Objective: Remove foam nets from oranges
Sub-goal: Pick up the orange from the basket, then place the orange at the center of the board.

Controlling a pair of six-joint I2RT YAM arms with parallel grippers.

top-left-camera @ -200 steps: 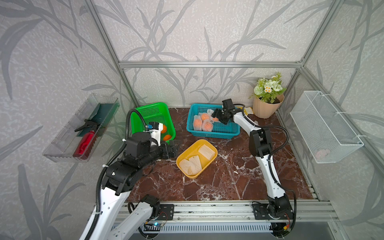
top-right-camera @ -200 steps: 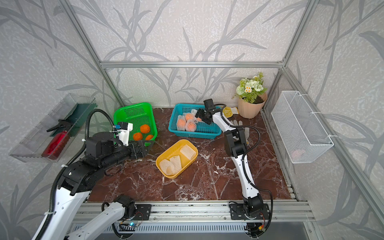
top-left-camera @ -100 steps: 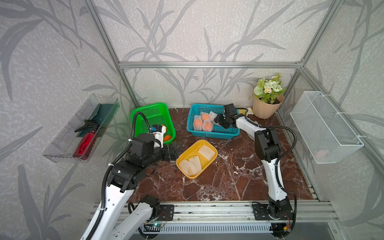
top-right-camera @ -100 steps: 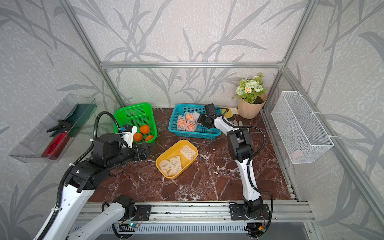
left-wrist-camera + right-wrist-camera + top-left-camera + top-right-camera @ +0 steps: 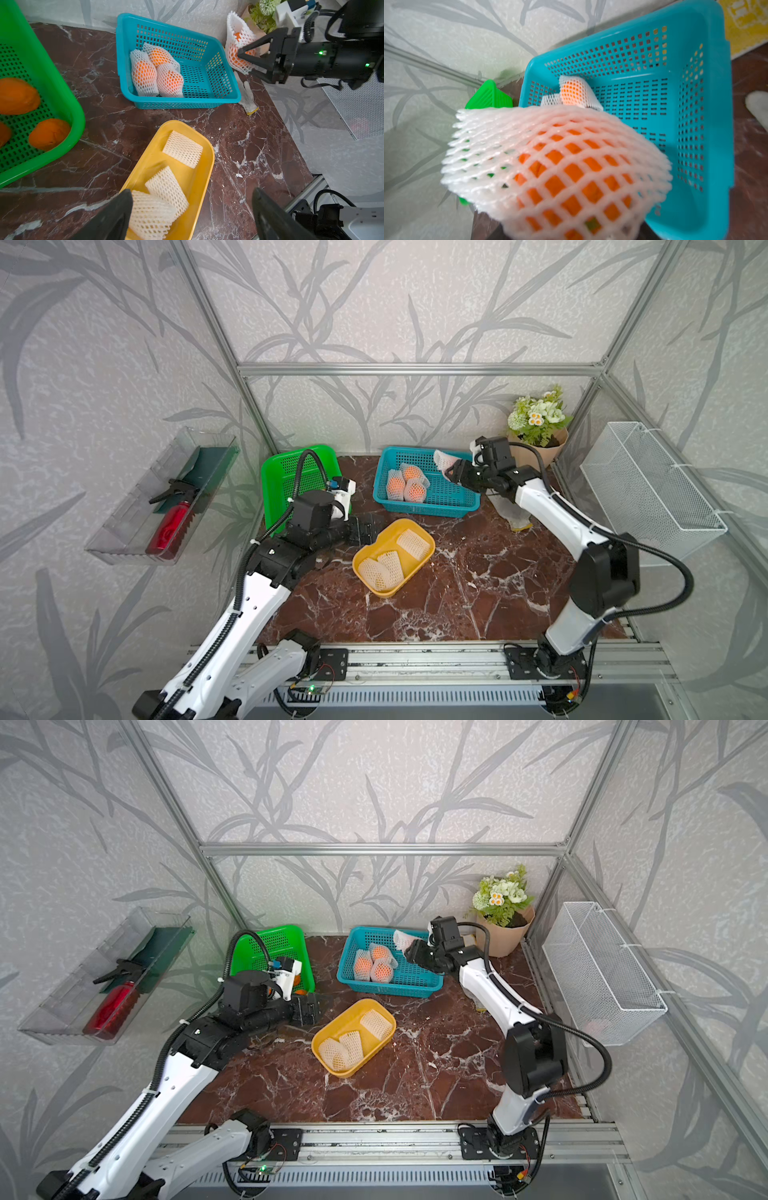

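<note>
Right fingers (image 5: 259, 62) raised gripping netted orange (image 5: 571, 166); blue basket (image 5: 182, 103) holds three; left fingers (image 5: 116, 218) spread.

Left basket (image 5: 291, 464): back left of table (image 5: 478, 593); bare oranges (image 5: 18, 95) in it.
Mid basket (image 5: 449, 497): back centre; three netted oranges (image 5: 405, 485) in its left end.
Tray (image 5: 386, 592): before the mid basket; three nets (image 5: 411, 543) in it.
Held orange (image 5: 442, 458): in right gripper (image 5: 451, 472), above the mid basket's back right corner.
Glove (image 5: 513, 514): on table, right of mid basket.
Plant (image 5: 538, 423): back right corner.
Wire basket (image 5: 648, 489): on right wall.
</note>
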